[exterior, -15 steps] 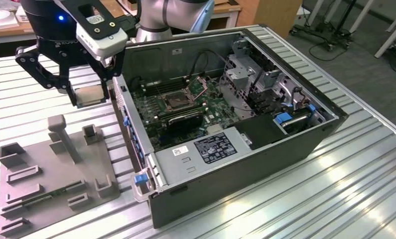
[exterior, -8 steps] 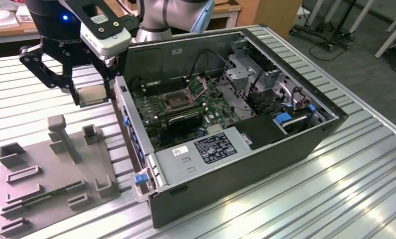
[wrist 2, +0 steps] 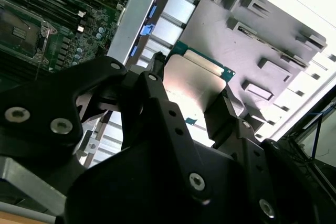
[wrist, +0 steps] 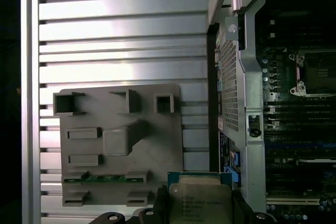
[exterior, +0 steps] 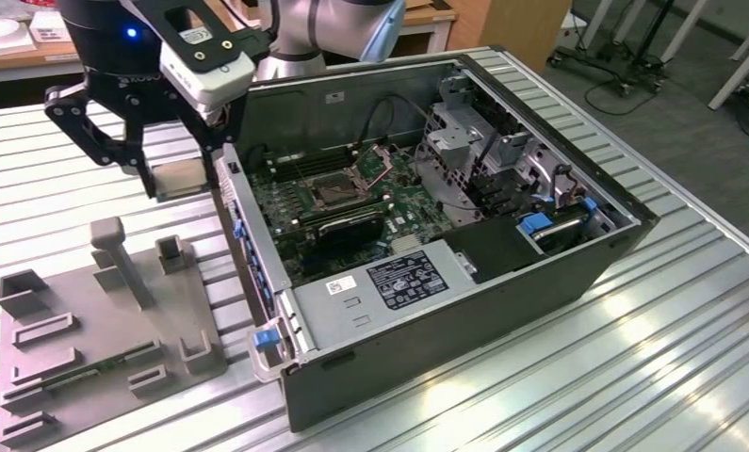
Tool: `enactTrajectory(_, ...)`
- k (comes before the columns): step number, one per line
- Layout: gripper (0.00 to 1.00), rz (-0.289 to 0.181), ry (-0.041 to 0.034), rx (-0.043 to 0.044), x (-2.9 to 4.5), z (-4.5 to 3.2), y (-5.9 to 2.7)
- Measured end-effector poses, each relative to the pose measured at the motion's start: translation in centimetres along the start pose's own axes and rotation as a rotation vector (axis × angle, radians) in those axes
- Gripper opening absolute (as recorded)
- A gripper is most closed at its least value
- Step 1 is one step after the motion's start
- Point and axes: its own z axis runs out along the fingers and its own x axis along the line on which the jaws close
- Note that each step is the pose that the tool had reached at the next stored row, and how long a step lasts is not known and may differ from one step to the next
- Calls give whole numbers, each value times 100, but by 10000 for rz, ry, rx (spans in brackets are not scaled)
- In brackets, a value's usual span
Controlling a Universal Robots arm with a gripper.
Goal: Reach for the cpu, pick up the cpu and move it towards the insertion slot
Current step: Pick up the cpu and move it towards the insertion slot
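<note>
Gripper (exterior: 179, 179) hangs above the slatted metal table (exterior: 675, 339), just off the open computer case (exterior: 475, 282) on the exterior view's left; its black fingers (wrist 2: 220, 114) are closed narrowly on the cpu (exterior: 181, 175), which sits clamped between them, lifted clear of the table and of the grey tray (exterior: 98, 348); in the second wrist view the cpu (wrist 2: 191, 80) shows a silvery top with a thin green edge, tilted, a dark finger pressing at each side; in the first wrist view the cpu (wrist: 201, 199) lies between the fingertips, its pale lid facing the camera, with the grey tray (wrist: 118, 145) beyond it and well apart from it.

Across the case wall, the insertion slot (exterior: 328, 192) lies on the green motherboard (exterior: 349, 217), a square silver frame with a dark centre; it stands well apart from the held chip, with the case's side wall between them; the same socket appears in the second wrist view (wrist 2: 18, 32) and in the first wrist view (wrist: 317, 72), its frame bare.

On the grey tray a long green memory stick (exterior: 91, 369) rests in a narrow recess near the tray's front edge; several raised blocks stand around it; the arm's silver-grey body (exterior: 330, 28) rises behind the case.
</note>
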Motion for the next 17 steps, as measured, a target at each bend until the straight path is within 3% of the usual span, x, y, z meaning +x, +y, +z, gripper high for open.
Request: enactTrajectory(17, 55, 0, 0, 0, -190, 14, 6)
